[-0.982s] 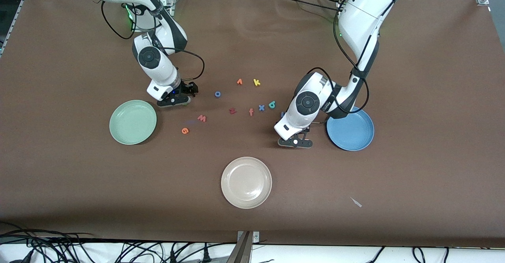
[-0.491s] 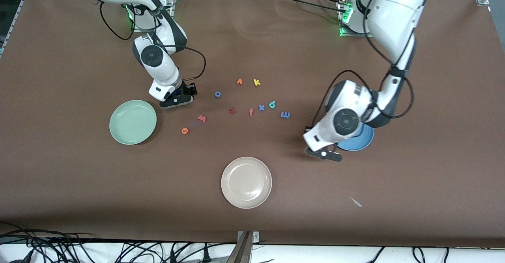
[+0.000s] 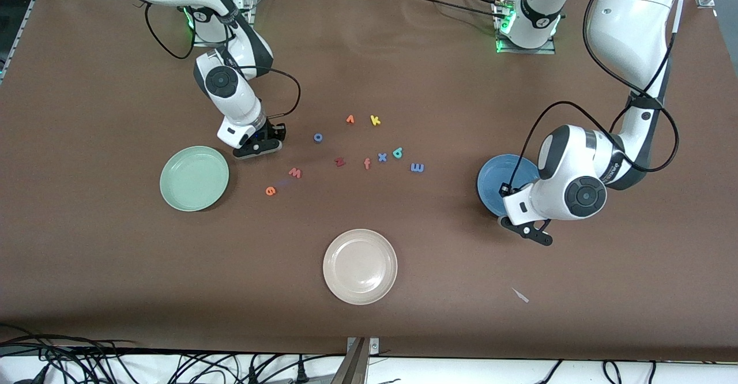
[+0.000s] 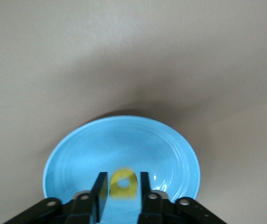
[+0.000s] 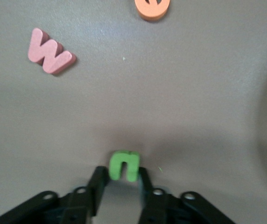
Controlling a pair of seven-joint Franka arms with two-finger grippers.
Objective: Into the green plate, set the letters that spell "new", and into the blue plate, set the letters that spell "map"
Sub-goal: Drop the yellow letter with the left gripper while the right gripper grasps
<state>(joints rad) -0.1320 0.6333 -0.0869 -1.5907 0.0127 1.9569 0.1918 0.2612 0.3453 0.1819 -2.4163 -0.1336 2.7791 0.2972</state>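
Left gripper (image 3: pixel 526 231) with yellow p (image 4: pixel 124 183) now over blue plate (image 3: pixel 496 182); right gripper (image 5: pixel 120 179) closing on green n (image 5: pixel 124 165).

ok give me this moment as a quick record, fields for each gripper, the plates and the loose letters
left gripper: over the blue plate, yellow p between its fingers
right gripper: low at the table beside the green plate, fingers around the green n
plates: all three show no letters lying in them
loose on table: pink w, orange e, blue m, teal a

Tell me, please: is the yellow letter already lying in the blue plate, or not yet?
Not yet. The yellow letter sits between the left gripper's fingers, over the blue plate.
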